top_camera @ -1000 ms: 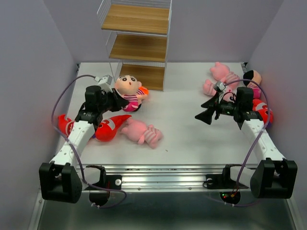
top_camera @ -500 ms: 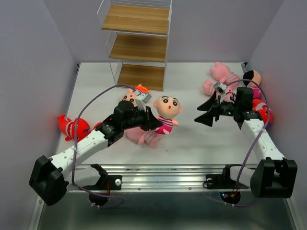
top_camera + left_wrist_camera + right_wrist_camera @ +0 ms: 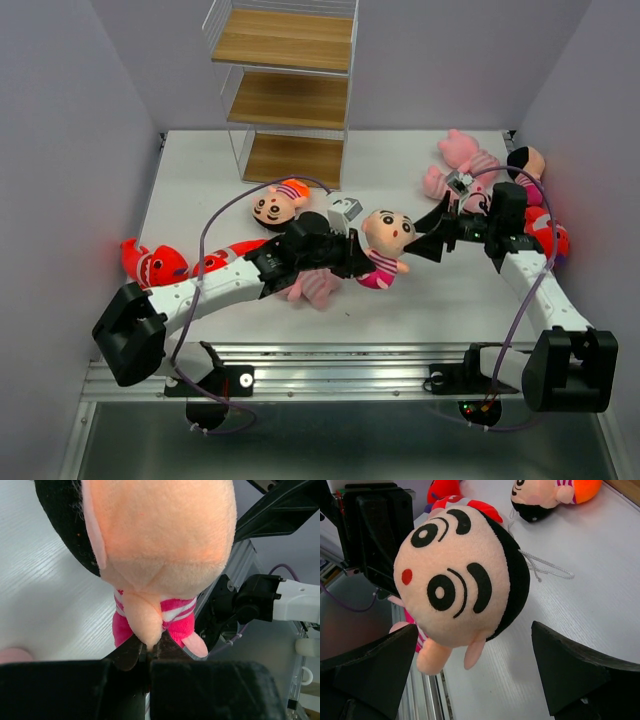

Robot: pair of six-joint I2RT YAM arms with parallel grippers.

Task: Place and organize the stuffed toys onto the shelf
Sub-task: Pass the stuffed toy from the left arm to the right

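A doll [image 3: 385, 240] is clamped low on its body in the left gripper [image 3: 150, 649], well in front of the shelf [image 3: 290, 95] and to its right. The right gripper [image 3: 430, 235] is held wide open just beside the doll's head. A second doll [image 3: 278, 205] is seen between the held one and the shelf, and a pink animal [image 3: 315, 287] is partly covered by the left arm [image 3: 230, 280].

doll [image 3: 388, 232]: black hair, pink-white striped shirt | shark [image 3: 150, 265]: red
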